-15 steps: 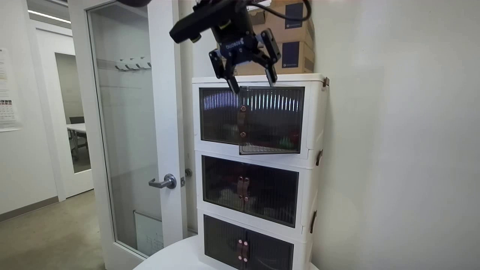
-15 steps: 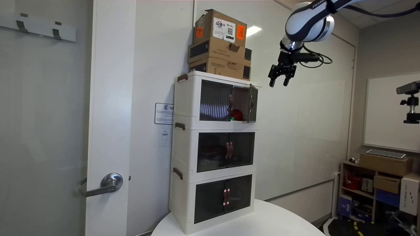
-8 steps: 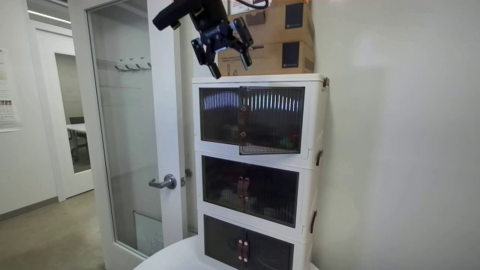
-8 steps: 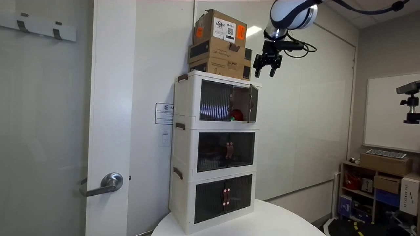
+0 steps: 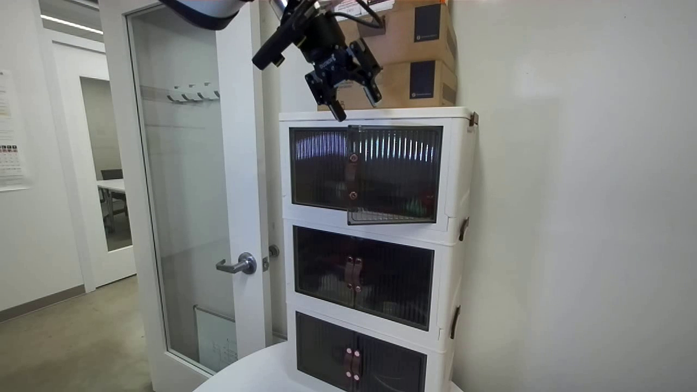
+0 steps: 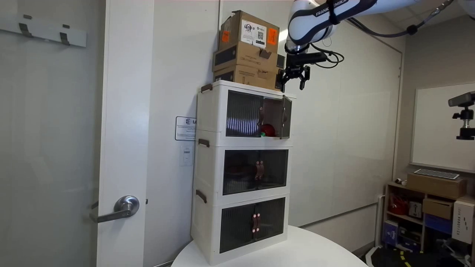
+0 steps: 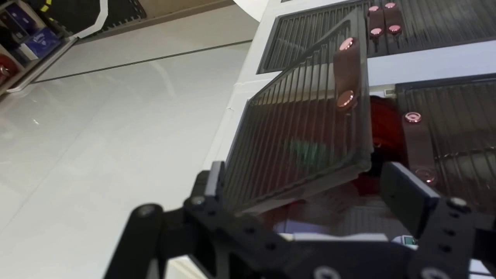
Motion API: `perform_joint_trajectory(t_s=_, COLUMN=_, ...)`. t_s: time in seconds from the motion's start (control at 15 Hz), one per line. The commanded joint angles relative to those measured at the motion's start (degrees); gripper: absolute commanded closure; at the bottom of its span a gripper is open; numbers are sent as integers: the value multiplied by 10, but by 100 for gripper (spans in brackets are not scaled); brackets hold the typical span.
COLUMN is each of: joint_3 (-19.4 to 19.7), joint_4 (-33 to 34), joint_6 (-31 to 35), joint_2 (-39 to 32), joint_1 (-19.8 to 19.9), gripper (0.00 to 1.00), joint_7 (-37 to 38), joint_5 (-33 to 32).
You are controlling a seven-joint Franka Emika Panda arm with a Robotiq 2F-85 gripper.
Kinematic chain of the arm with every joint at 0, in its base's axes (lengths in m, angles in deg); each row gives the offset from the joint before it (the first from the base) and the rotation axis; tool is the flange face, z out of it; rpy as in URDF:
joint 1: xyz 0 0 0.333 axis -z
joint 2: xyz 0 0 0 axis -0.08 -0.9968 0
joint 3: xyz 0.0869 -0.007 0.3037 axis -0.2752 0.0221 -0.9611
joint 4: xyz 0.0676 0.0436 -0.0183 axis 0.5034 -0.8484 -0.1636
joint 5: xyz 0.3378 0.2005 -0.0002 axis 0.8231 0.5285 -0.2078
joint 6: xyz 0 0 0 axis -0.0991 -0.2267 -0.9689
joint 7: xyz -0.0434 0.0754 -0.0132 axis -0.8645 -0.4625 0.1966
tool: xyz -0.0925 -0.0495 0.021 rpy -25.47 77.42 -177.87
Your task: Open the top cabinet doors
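The top cabinet doors are dark translucent panels on the uppermost tier of the white cabinet [image 5: 454, 179]. In both exterior views one panel [image 5: 395, 185] [image 6: 286, 118] stands swung outward, while the other panel [image 5: 318, 169] [image 6: 243, 114] is shut. The wrist view shows the swung-out panel [image 7: 302, 131] with its brown strap handle, and the shut panel [image 7: 465, 128] at the right. My gripper [image 5: 357, 106] [image 6: 292, 88] is open and empty. It hangs above the top tier's doors, apart from them. In the wrist view its fingers [image 7: 306, 170] spread in front of the swung-out panel's upper edge.
Cardboard boxes [image 6: 248, 52] are stacked on the cabinet, close to my gripper. A red object [image 6: 268, 130] lies inside the top tier. The cabinet stands on a white round table [image 6: 315, 254] beside a white wall [image 5: 588, 190]. A glass door [image 5: 179, 190] stands beside it.
My gripper has moved toward the cabinet and the box stack, rising, then dropping a little. It has stayed open. The cabinet doors have not moved.
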Motion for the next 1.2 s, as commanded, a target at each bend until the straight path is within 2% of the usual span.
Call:
perform_joint_trajectory(t_s=0.0, joint_3=4, joint_4=94, joint_6=-35, joint_2=-55, joint_1=-12, gripper=0, joint_7=43, joint_5=-3)
perform_joint_trajectory(t_s=0.67, joint_3=19, joint_4=170, joint_6=-105, joint_2=-133, joint_1=-23, gripper=0, joint_7=109, joint_5=-22)
perform_joint_trajectory(t_s=1.13, joint_3=48, joint_4=154, joint_6=-147, joint_2=-120, joint_1=-32, gripper=0, joint_7=153, joint_5=-89)
